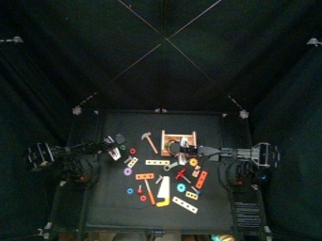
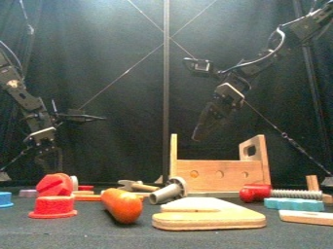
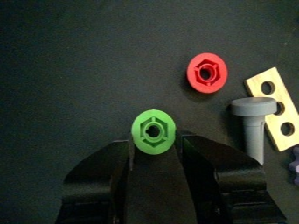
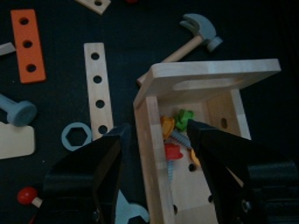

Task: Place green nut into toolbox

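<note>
A small black table (image 1: 94, 193) stands inside black curtains, strewn with colourful toy tools; one black robot arm reaches in from each side.

The left gripper (image 3: 155, 150) hangs low over the table's left part; its two black jaws stand apart, and the round green plastic nut (image 3: 152, 130) with a hexagonal hole lies flat on the table just ahead of their tips, centred on the gap between them; whether the jaws touch it cannot be told. Near it lie a round red plastic nut (image 3: 207, 72), a grey plastic bolt (image 3: 254, 122) and a pale wooden strip with round holes (image 3: 275, 105), which the bolt partly overlaps.

The small rectangular light-brown wooden toolbox (image 4: 222, 87) with low walls stands toward the table's far middle, well apart from the green nut; the right gripper (image 4: 158, 144) hovers directly above it with jaws apart, holding nothing; a few small coloured pieces lie inside the box.

Beside the toolbox lie a wooden-handled toy hammer with a grey head (image 4: 197, 35), an orange perforated strip (image 4: 28, 45) and another pale wooden perforated strip (image 4: 98, 87).
</note>
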### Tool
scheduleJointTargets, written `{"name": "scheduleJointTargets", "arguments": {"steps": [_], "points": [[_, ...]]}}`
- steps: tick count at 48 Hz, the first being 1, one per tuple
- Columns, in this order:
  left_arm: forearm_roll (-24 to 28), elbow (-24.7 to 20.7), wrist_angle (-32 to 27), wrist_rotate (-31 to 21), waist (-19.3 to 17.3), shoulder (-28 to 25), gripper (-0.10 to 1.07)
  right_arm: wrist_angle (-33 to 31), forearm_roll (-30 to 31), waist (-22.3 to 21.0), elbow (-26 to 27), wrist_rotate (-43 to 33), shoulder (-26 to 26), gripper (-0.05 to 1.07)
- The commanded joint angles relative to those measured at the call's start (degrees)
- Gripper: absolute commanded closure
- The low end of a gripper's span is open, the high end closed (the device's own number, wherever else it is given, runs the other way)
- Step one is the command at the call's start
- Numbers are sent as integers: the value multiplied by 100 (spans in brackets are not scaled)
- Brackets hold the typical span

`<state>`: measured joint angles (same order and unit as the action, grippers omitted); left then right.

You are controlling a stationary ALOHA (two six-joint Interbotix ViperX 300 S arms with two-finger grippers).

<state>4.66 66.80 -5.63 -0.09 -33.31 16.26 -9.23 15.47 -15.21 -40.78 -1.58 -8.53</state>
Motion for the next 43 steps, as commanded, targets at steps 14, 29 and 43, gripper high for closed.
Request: {"name": "scheduleJointTargets", "arguments": {"steps": [14, 29, 43], "points": [[-176, -492, 53, 0, 501, 457, 38, 26, -9, 167, -70, 9, -896, 14], [-176, -1380, 817, 18, 1441, 615, 38, 26, -53, -18, -809, -9, -1907, 14], [-158, -2153, 2250, 26, 1652, -387, 38, 26, -492, -193, -1556, 0, -2575, 14]]}}
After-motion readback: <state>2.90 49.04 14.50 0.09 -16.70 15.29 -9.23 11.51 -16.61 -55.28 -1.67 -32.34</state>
